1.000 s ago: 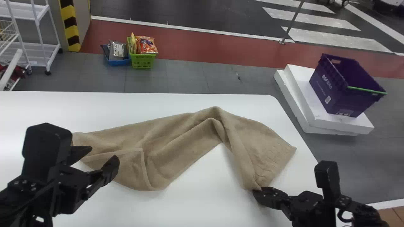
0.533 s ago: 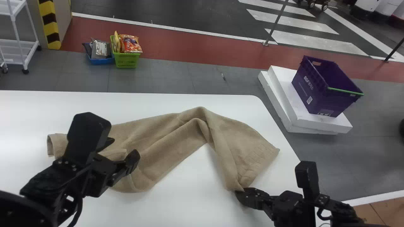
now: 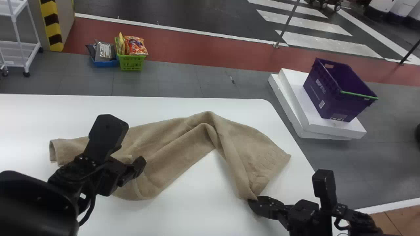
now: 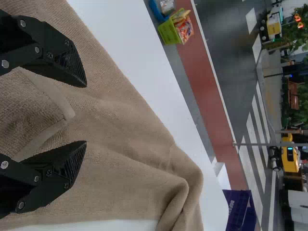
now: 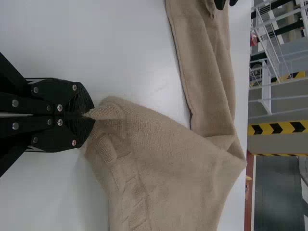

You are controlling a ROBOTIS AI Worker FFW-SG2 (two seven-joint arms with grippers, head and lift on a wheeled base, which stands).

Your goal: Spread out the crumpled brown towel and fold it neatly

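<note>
Beyond the towel [image 3: 174, 141], a green basket [image 3: 131, 64] holds packets [image 3: 136, 46]; over it, the left gripper [image 3: 131, 156] is released; the right gripper [image 3: 252, 201] grasps its corner.

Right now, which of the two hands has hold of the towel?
The right hand: its fingers are shut on a pinched tip of the brown towel, whereas the left hand is open over the towel's other end.

Bright, diffuse light washes over a white table [image 3: 197, 213] in the head view, palest toward the left edge; the road [image 3: 197, 16] up top lies dark. Soft shadow falls beside the towel [image 5: 163, 159], lower left of the right wrist view.
</note>
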